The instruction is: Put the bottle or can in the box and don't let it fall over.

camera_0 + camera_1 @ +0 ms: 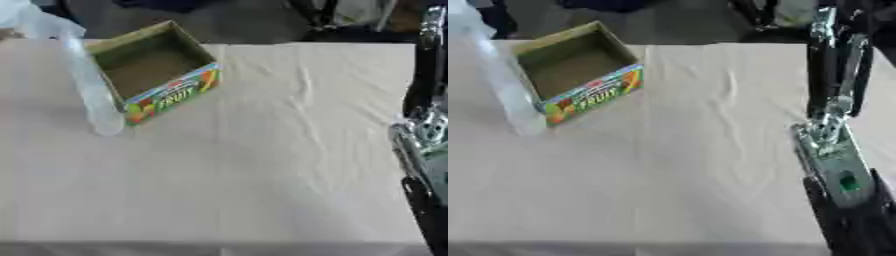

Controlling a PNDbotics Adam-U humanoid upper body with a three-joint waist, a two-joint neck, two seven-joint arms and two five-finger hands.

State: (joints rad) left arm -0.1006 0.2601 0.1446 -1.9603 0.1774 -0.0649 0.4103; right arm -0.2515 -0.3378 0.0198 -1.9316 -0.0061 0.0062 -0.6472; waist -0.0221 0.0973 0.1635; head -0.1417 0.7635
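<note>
— In the upper left of the frame, what do we have on the desk (262,165)?

— We see an open cardboard box with a colourful "FRUIT" print on its front wall (157,72). It sits on the pale, creased cloth that covers the desk (306,100), turned at an angle, and its brown inside looks bare as far as we can see.

— And the bottle?

— We make out a clear, see-through plastic bottle (92,90) just beside the box's left wall, stretching from the upper left corner down past the box's front corner. It stands upright. It is outside the box; whether it touches the wall we cannot tell.

— Is anything holding it?

— Something pale and blurred (35,22) sits at its top end in the upper left corner; we cannot tell what that is.

— Where is the right hand?

— Along the right edge of the frame we see the black and silver right arm (833,150), well apart from the box. Its right hand (837,60) reaches toward the upper right; we cannot tell how its fingers stand.
</note>
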